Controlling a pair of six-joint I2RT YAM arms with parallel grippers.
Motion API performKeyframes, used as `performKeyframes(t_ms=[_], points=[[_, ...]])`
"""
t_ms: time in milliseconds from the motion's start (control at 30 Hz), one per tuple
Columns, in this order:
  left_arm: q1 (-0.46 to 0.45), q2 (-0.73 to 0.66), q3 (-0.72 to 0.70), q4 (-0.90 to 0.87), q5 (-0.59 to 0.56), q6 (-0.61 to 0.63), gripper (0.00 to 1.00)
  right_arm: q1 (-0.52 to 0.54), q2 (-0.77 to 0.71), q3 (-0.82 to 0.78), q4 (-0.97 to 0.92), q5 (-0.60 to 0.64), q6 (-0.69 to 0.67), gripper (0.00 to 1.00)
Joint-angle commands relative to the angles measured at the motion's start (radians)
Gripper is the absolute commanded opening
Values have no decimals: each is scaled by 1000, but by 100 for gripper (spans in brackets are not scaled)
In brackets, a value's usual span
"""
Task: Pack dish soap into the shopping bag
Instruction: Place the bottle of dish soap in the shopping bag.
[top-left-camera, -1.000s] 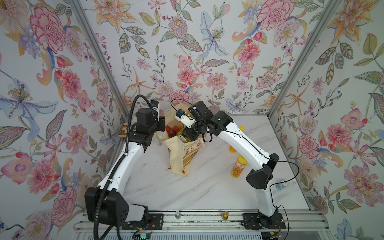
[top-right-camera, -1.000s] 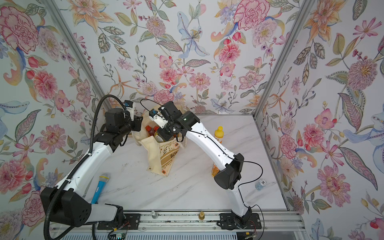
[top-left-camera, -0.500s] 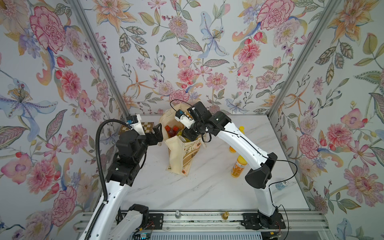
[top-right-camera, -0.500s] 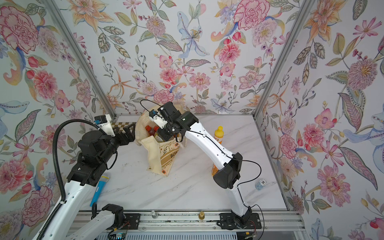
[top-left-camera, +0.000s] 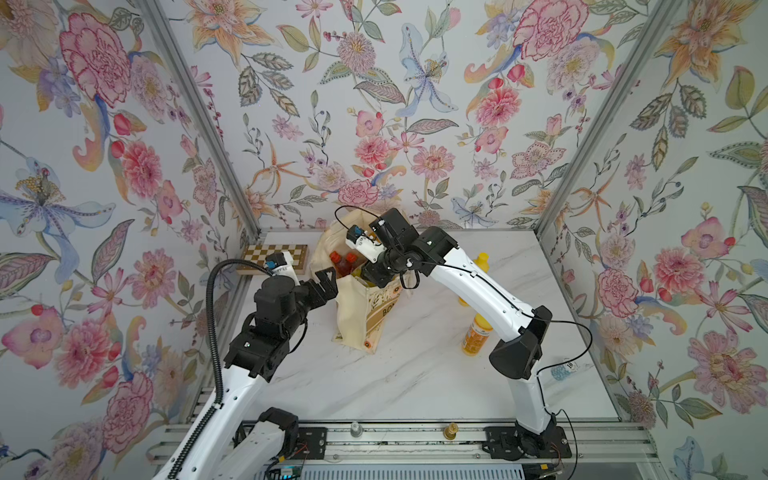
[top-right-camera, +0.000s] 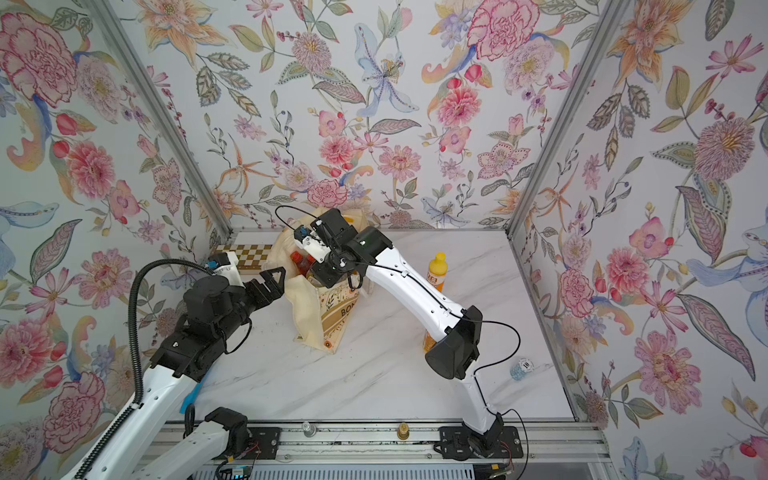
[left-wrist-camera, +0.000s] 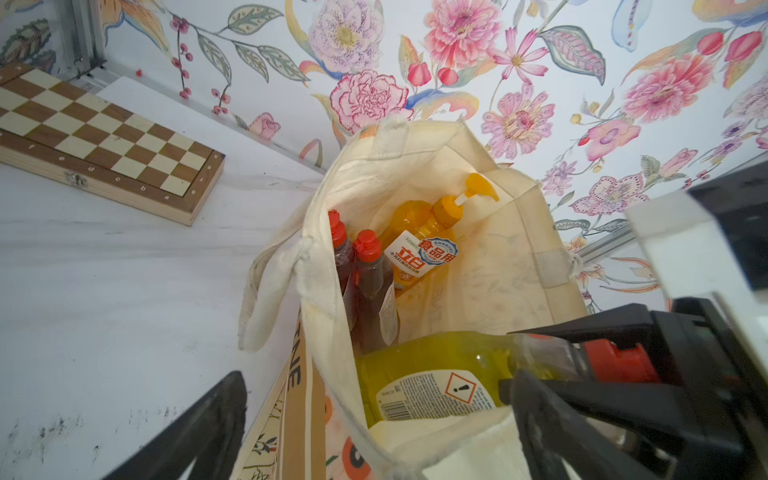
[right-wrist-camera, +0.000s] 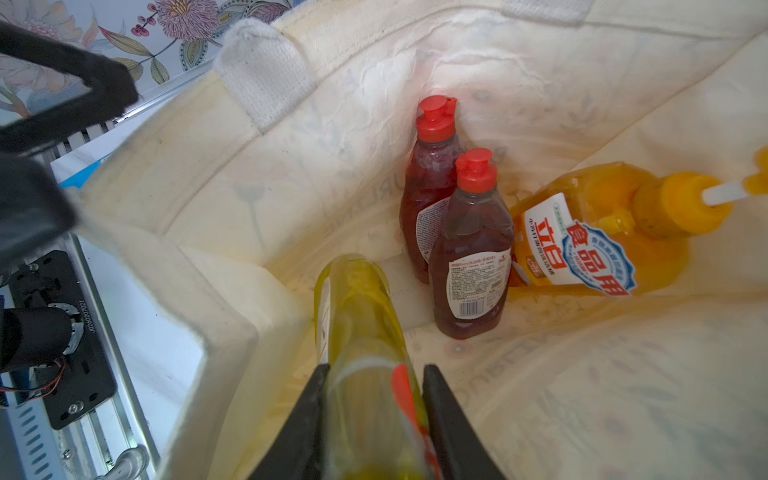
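The cream shopping bag (top-left-camera: 365, 316) stands open at the back middle of the table in both top views. Two dark-red, red-capped dish soap bottles (right-wrist-camera: 469, 257) stand inside it, and an orange pump bottle (right-wrist-camera: 602, 232) leans beside them. My right gripper (right-wrist-camera: 374, 415) is shut on a yellow bottle (right-wrist-camera: 357, 316), which hangs inside the bag's mouth. My left gripper (top-left-camera: 328, 286) is open and empty, just left of the bag's rim (left-wrist-camera: 324, 291). Two orange, yellow-capped bottles (top-left-camera: 476, 338) (top-right-camera: 436, 270) stand on the table to the right of the bag.
A wooden chessboard (top-left-camera: 257, 257) lies at the back left corner. A blue object (top-right-camera: 189, 399) lies under my left arm, and a small round item (top-right-camera: 523, 368) sits near the right wall. The floral walls close in the table on three sides.
My left arm has drawn back from the bag's left rim toward the front left, and its jaws have opened. The right arm and the yellow bottle have stayed put.
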Motion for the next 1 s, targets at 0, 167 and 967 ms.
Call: performKeyframes(t_ms=[0,167,967], points=[[-7,21,-28,29,20,-30,99,18,-22,1,95,-15,9,0],[-9,44,-63,71,69,-44,99,19,-35,-29,95,-8,12,0],[-8,13,-54,98,98,-62,99,84,-51,-101,95,-11,37,0]])
